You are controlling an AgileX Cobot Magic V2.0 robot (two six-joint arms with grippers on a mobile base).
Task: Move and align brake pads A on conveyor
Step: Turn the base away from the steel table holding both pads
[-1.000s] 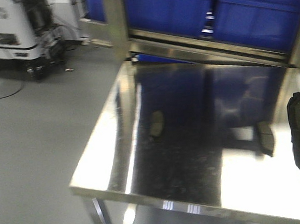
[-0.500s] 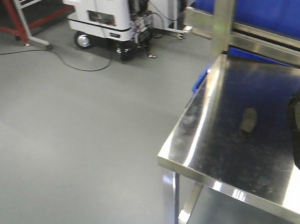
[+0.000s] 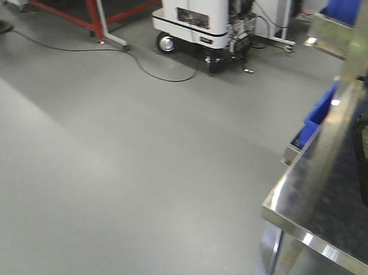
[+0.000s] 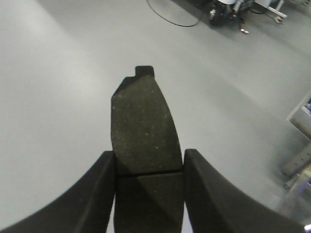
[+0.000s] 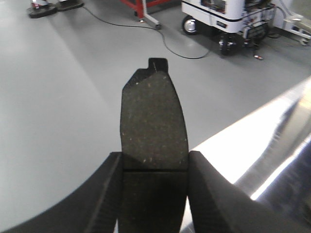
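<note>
**Inspector:** What has changed over the last second?

**Assessor:** The front view has swung left. The steel table (image 3: 331, 183) filled the view a second ago, with two pads lying on it. Now only its corner shows at the right edge. Grey floor (image 3: 110, 169) and a white wheeled cart (image 3: 202, 8) take up the rest, and those two pads are out of view.

**Inspector:** State of the tools?

**Assessor:** The left gripper (image 4: 149, 154) pinches the left-held brake pad (image 4: 143, 121) by its long edges, over open floor. The right gripper (image 5: 154, 158) clamps the right-held brake pad (image 5: 153, 111) likewise, over the table's edge.

**Inspector:** Significance?

**Assessor:** In my judgement, pickup is complete and the base is turning in transit. The conveyor appears in no view, so placing and aligning remain outstanding.
</note>
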